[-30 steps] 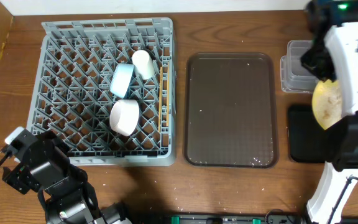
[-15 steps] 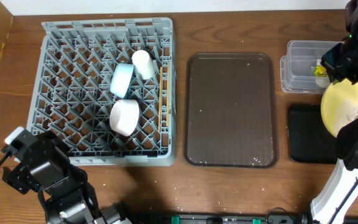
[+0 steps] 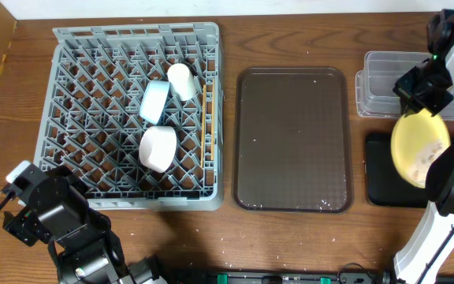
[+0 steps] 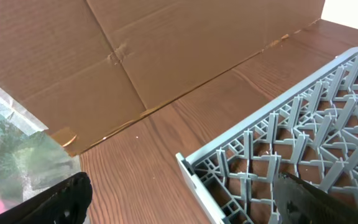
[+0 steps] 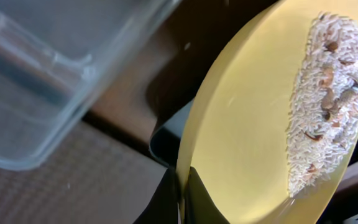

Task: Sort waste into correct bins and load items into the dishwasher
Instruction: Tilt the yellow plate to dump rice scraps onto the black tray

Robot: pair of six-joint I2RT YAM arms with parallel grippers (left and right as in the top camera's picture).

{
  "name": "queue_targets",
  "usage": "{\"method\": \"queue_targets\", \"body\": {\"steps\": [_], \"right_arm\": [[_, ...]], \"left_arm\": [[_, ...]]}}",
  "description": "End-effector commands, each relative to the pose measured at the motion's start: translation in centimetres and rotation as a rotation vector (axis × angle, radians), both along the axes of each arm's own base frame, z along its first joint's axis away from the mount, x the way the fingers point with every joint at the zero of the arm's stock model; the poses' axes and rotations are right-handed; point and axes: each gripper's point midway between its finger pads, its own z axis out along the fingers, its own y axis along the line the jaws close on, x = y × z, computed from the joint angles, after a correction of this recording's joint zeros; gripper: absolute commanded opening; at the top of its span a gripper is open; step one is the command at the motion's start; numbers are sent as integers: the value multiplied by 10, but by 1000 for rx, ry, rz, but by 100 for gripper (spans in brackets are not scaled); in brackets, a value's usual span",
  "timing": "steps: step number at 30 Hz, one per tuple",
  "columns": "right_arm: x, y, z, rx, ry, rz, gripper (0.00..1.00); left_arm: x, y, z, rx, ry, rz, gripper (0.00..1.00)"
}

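My right gripper [image 3: 418, 101] is shut on the rim of the yellow plate [image 3: 419, 147] and holds it tilted above the black tray [image 3: 379, 170]. In the right wrist view the plate [image 5: 253, 118] carries a heap of white rice [image 5: 328, 93] and my fingers [image 5: 183, 193] pinch its edge. The clear tub [image 3: 386, 83] lies just beyond; its corner shows in the right wrist view [image 5: 48, 68]. The grey dish rack [image 3: 136, 118] holds the white cup [image 3: 181, 80], the blue bowl [image 3: 155, 101], the white bowl [image 3: 157, 148] and chopsticks [image 3: 205, 118]. My left gripper [image 4: 179, 202] is open beside the rack's corner [image 4: 278, 155].
The dark brown serving tray [image 3: 292, 140] lies between the rack and the bins. A cardboard wall [image 4: 135, 50] stands by the table's left side. Small crumbs dot the table's front edge.
My right gripper has moved the yellow plate to the left above the black tray, tilting it more. The left arm has not moved.
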Motion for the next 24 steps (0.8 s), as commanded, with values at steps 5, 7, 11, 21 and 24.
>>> {"method": "queue_targets", "body": {"steps": [5, 7, 11, 21, 24], "right_arm": [[-1, -2, 14, 67, -46, -6, 1], [-2, -3, 18, 75, -59, 6, 1], [-1, 6, 33, 198, -129, 64, 1], [-3, 0, 44, 353, -197, 98, 1], [-3, 1, 49, 414, -230, 108, 1]], "left_arm": [[-3, 1, 10, 18, -11, 12, 94], [-3, 1, 10, 18, -11, 12, 94], [-3, 1, 10, 18, -11, 12, 94], [-3, 1, 10, 18, -11, 12, 94], [-3, 1, 10, 18, -12, 12, 94]]}}
